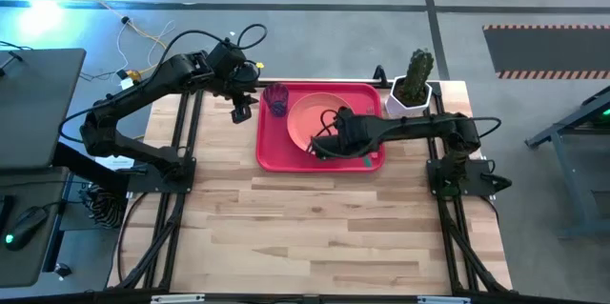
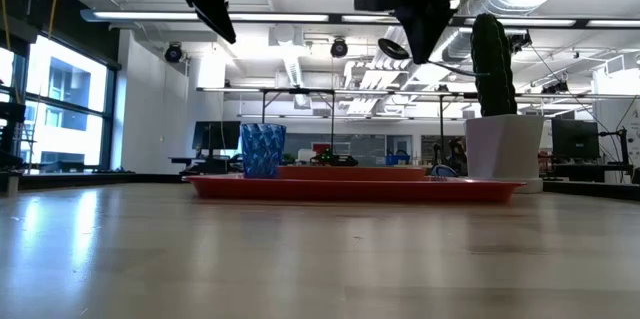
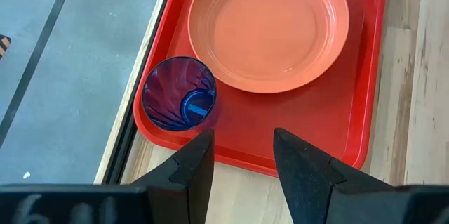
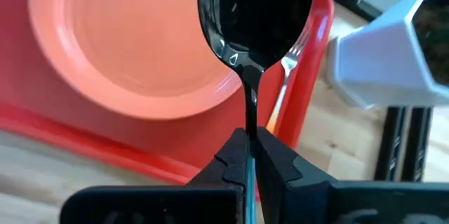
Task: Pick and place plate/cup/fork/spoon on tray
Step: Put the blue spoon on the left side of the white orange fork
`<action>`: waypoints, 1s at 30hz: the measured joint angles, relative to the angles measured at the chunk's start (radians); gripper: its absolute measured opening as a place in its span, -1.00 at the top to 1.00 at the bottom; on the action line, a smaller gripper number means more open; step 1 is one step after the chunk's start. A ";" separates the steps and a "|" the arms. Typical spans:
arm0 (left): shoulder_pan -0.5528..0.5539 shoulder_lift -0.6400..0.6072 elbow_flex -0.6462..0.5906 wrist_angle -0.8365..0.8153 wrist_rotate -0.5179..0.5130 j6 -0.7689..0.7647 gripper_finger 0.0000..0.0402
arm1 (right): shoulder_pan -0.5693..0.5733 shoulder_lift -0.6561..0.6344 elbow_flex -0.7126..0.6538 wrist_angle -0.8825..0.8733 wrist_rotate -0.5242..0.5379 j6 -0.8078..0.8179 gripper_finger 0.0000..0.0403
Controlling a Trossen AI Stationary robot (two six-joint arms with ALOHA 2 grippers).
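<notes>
The red tray (image 1: 270,152) lies at the table's far middle. The salmon plate (image 1: 315,118) sits on it, and the blue-purple cup (image 1: 277,100) stands upright in its far-left corner. The fork (image 4: 286,76) lies flat on the tray between the plate and the tray's right rim. My right gripper (image 1: 317,144) hovers over the plate's near edge, shut on the spoon (image 4: 256,13). My left gripper (image 3: 242,157) is open and empty, above the tray's left edge beside the cup (image 3: 179,94). My right gripper pinches the spoon's thin handle (image 4: 250,122) between its two fingers. The handle runs along the fingers, and its teal part is visible between them. The dark bowl sticks out past the fingertips. The spoon is lifted clear, well above the tray in the low view (image 2: 392,49).
A white hexagonal pot with a cactus (image 1: 412,90) stands just off the tray's far-right corner, close to my right arm. Bare wooden tabletop (image 1: 315,237) stretches from the tray to the near edge.
</notes>
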 joint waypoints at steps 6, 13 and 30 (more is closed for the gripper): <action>0.000 0.000 0.000 0.000 0.000 0.000 0.31 | -0.079 0.000 -0.053 0.000 0.018 -0.115 1.00; 0.000 0.000 0.000 0.000 0.000 -0.001 0.31 | -0.149 0.001 -0.189 0.055 -0.060 -0.195 1.00; 0.000 0.004 0.000 0.001 -0.001 0.000 0.31 | -0.311 -0.236 -0.649 0.576 -0.265 -0.128 1.00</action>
